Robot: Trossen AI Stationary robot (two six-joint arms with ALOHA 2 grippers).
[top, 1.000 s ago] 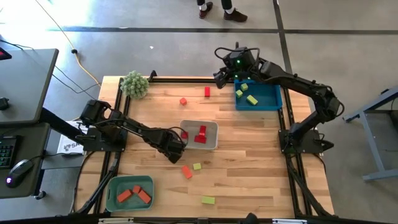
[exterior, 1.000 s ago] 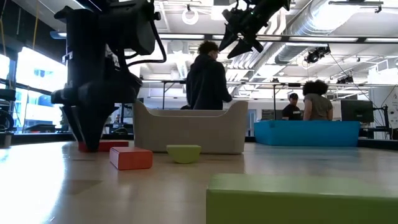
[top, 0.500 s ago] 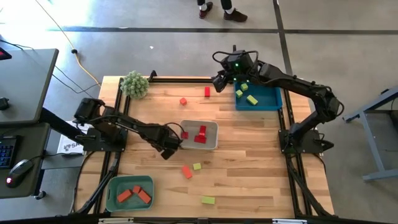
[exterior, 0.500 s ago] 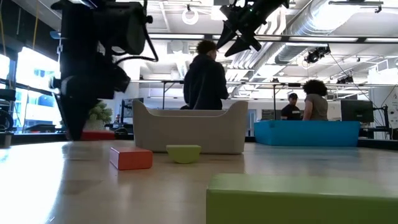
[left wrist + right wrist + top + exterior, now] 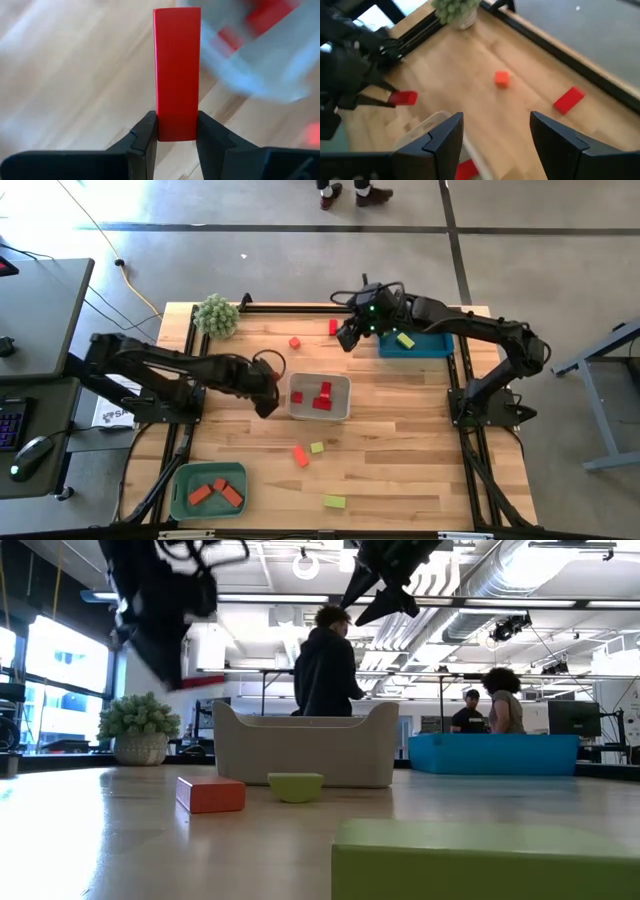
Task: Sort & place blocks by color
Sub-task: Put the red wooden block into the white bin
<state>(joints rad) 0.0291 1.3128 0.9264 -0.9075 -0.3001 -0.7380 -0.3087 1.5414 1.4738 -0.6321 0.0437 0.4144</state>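
Just left of the pale grey rectangular tray (image 5: 320,397), the left gripper (image 5: 175,136) hangs above the wooden table (image 5: 400,450), its two dark fingers clamped on the lower end of a long red bar block (image 5: 176,75) that stands out beyond the fingertips. On the far side of that gripper, inside the grey tray, lie several red blocks (image 5: 322,395). Nearer the table's front edge than the left gripper sit an orange-red block (image 5: 300,456) and a small yellow-green block (image 5: 317,447) just beside it, with a larger yellow-green bar (image 5: 334,501) closer still to the edge. The teal tray (image 5: 207,489) at the front left corner holds orange-red blocks. The right gripper (image 5: 496,132) hovers at the table's far side, fingers spread apart and empty; below and ahead of it lie a small orange-red cube (image 5: 502,78) and a red bar (image 5: 568,99), well apart. Beside it, the blue tray (image 5: 415,341) contains yellow-green blocks.
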